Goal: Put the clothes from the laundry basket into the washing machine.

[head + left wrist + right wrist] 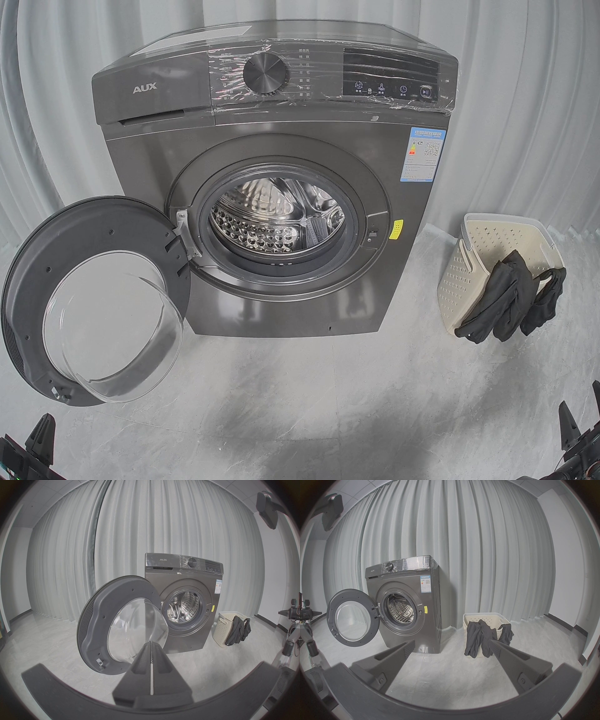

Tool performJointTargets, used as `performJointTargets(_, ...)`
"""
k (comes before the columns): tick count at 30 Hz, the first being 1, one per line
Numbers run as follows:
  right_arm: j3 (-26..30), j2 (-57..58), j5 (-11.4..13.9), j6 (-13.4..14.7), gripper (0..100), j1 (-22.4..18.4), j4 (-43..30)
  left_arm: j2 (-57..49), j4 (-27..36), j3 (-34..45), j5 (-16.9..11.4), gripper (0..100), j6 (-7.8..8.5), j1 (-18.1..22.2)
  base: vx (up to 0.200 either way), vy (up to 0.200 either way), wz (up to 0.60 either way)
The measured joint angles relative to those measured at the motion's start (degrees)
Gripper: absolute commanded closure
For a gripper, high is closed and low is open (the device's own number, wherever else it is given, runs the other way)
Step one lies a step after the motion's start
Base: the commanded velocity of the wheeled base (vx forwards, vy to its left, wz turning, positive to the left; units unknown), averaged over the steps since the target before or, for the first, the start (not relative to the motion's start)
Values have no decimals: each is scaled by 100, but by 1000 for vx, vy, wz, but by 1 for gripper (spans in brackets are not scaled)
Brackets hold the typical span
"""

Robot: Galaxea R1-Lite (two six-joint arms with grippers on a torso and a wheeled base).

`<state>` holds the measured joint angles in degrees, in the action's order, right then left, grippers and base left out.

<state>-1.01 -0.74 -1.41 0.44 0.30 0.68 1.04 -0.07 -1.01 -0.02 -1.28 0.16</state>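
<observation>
Clothes (506, 300) hang lengthwise over the near rim of the laundry basket (453, 281), right of the washing machine (156, 156) — door (94, 231) swung left; left gripper (151, 644) closed, empty — right gripper (450, 642) spread wide.

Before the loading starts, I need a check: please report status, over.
Left gripper shut, empty; right gripper open, empty. Dark clothes hanging over laundry basket rim. Washing machine door open, nothing in the way.
</observation>
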Motion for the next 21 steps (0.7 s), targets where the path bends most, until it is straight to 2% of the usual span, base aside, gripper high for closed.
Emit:
performJointTargets(7, 0, -2, 2, 0, 0, 5, 0, 0, 0, 0, 12, 100, -17, 0, 0, -200, 0)
performJointTargets(19, 0, -5, 2, 0, 0, 2, 0, -2, 2, 0, 18, 100, -22, 0, 0, 0, 0)
performJointTargets(21, 0, -5, -2, 0, 0, 2, -2, 0, -2, 0, 16, 100, -16, 0, 0, -200, 0)
